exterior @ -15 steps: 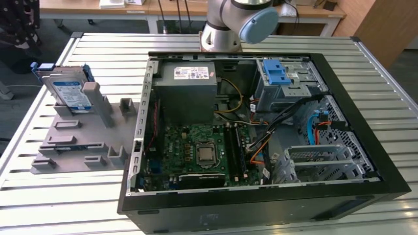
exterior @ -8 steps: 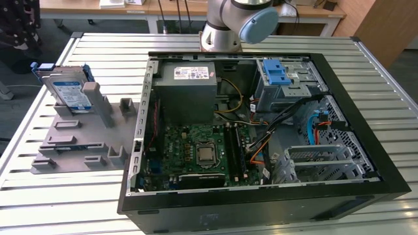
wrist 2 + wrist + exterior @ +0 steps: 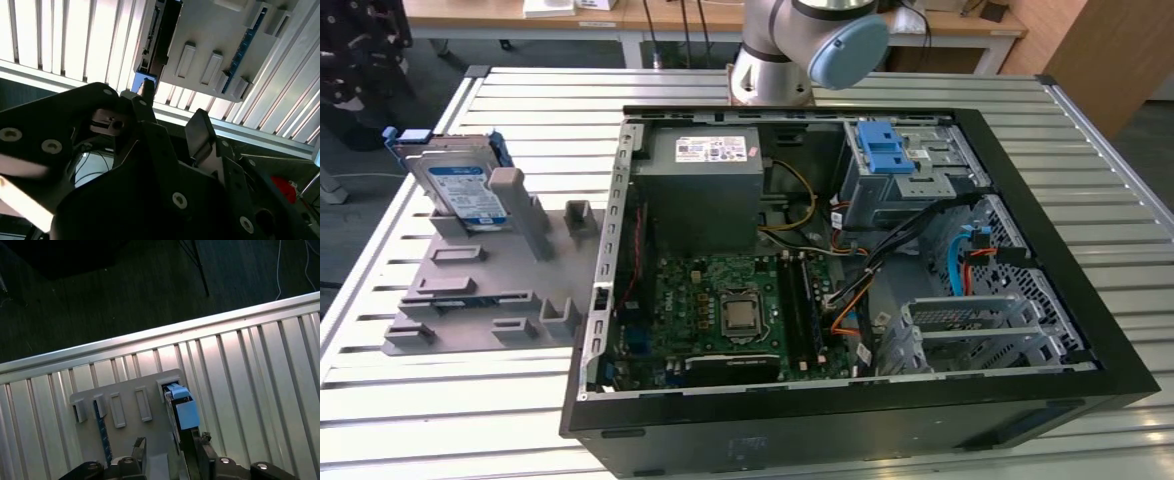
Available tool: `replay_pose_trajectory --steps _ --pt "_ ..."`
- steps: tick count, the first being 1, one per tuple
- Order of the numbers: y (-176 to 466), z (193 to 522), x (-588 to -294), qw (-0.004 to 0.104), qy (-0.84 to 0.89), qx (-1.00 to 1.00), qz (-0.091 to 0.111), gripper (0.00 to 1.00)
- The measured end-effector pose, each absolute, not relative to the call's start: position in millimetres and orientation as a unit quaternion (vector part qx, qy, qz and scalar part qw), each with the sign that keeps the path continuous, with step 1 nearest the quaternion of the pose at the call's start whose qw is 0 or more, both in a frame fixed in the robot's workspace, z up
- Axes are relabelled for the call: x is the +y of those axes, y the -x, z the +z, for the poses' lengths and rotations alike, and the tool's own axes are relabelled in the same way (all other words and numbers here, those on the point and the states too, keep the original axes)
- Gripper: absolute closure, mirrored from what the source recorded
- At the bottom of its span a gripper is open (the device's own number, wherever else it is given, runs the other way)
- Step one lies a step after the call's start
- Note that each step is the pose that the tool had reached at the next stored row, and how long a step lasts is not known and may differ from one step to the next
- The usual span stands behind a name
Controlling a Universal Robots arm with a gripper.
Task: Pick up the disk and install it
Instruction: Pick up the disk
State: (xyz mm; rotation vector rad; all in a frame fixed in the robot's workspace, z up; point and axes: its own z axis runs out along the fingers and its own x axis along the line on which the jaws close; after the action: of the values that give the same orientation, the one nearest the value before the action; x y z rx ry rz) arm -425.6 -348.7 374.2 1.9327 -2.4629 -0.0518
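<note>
The disk [image 3: 464, 190] stands on edge in a slot of the grey holder [image 3: 480, 290] at the exterior view's left, its white-and-blue label facing out. In the first wrist view I look down on the disk's blue-framed top edge [image 3: 182, 407], which runs toward the gap between my fingers. My gripper [image 3: 170, 445] hangs above it, open, with nothing between the fingers [image 3: 202, 442]. The second wrist view shows the gripper [image 3: 172, 112] with the dark fingers [image 3: 200, 132] apart, and the disk [image 3: 155, 40] edge-on beyond them, not touched.
An open computer case [image 3: 1067, 330] lies on the slatted metal table [image 3: 547, 100], with a grey power-supply box [image 3: 707, 190], a motherboard [image 3: 734, 310] and a blue bracket [image 3: 887, 150] inside. The holder sits close to the table edge [image 3: 150, 337], with dark floor beyond.
</note>
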Motion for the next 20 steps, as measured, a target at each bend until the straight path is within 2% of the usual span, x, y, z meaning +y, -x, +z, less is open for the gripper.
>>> replay_pose_trajectory --steps 2,5,6,20 --pt "426 373 -349 0.004 -0.617 -0.787 -0.016 0.42" --pt "428 369 -349 0.004 -0.617 -0.787 -0.015 0.36" --pt "430 367 -348 0.004 -0.617 -0.787 -0.015 0.29" --pt "435 353 -346 0.001 -0.658 -0.753 -0.013 0.29"
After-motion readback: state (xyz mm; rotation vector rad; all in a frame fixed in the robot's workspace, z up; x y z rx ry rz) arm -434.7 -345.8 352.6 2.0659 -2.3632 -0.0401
